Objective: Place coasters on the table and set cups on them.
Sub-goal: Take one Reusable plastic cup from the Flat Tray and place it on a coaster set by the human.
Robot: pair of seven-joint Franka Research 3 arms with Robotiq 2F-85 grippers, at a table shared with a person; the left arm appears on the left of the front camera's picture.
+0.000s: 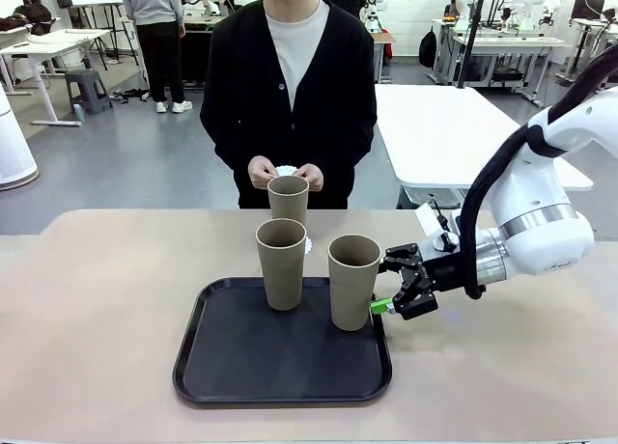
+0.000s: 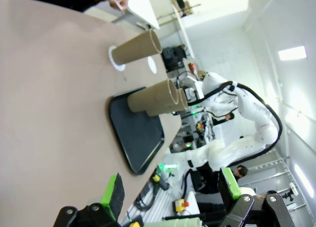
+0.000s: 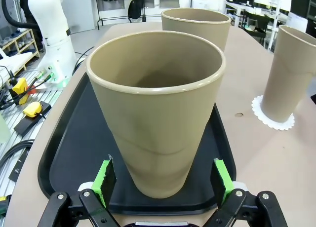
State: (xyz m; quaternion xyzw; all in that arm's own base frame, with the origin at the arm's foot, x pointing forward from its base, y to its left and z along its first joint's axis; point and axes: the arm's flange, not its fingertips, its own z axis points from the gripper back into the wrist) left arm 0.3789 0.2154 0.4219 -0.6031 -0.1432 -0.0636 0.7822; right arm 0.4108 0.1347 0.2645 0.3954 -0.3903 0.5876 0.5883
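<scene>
Cups numbered three: two stood on the black tray, one on a coaster on the desk. Right claw, spread, straddled the right-hand cup without touching; left claw spread, well apart.

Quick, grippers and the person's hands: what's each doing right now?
Left gripper: open, empty.
Right gripper: open, straddling a cup on the tray.
Person's hands: holding a coaster.

Spotted a black tray up front, a white table behind at right, a grey stool far left.
</scene>
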